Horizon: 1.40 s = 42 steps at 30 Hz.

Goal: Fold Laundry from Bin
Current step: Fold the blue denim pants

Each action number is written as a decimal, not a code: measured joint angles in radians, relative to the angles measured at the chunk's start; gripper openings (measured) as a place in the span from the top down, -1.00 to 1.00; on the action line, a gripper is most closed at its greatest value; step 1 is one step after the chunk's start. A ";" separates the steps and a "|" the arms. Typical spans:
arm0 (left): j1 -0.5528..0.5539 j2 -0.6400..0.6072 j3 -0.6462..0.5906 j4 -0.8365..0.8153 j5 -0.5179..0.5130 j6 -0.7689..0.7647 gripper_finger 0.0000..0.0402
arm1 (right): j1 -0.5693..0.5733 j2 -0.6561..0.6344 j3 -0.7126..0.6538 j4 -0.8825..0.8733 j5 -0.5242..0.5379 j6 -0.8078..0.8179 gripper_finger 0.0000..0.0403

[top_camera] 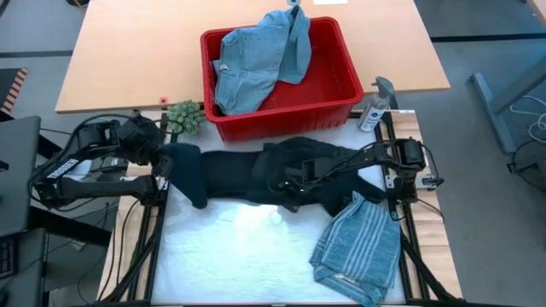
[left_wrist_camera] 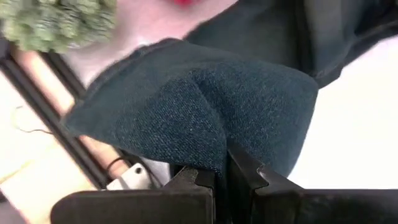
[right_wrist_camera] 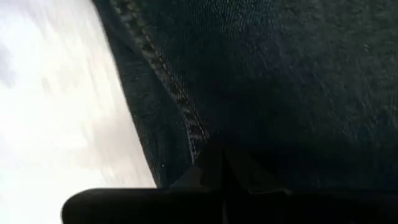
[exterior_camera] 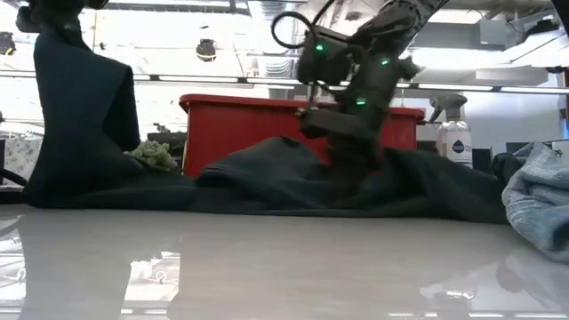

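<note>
Navy trousers (top_camera: 247,175) lie mid-table, long axis nine to three, bin (top_camera: 341,102) at twelve. My left gripper (top_camera: 168,170) pinches the nine o'clock end, lifted. My right gripper (top_camera: 290,182) is clamped on cloth near the middle, three o'clock from my left.

Trousers (top_camera: 230,175) lie before the bin (top_camera: 341,107); cloth (top_camera: 358,247) at right.

Both grippers (left_wrist_camera: 221,177) (right_wrist_camera: 217,168) clamped shut.

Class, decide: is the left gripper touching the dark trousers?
Touching. The left wrist view shows the left gripper with jaws shut on a fold of the dark trousers.
</note>
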 joint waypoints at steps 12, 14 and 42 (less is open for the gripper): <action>0.000 -0.001 0.000 0.044 0.091 -0.022 0.99 | -0.003 -0.208 -0.007 -0.178 0.091 -0.023 0.85; 0.000 -0.002 0.000 0.044 0.091 -0.015 0.99 | 0.005 -0.317 0.005 -0.214 0.097 -0.006 0.83; 0.000 -0.003 0.000 0.048 0.090 0.017 0.99 | 0.258 -0.331 -0.028 -0.724 0.327 0.532 -0.58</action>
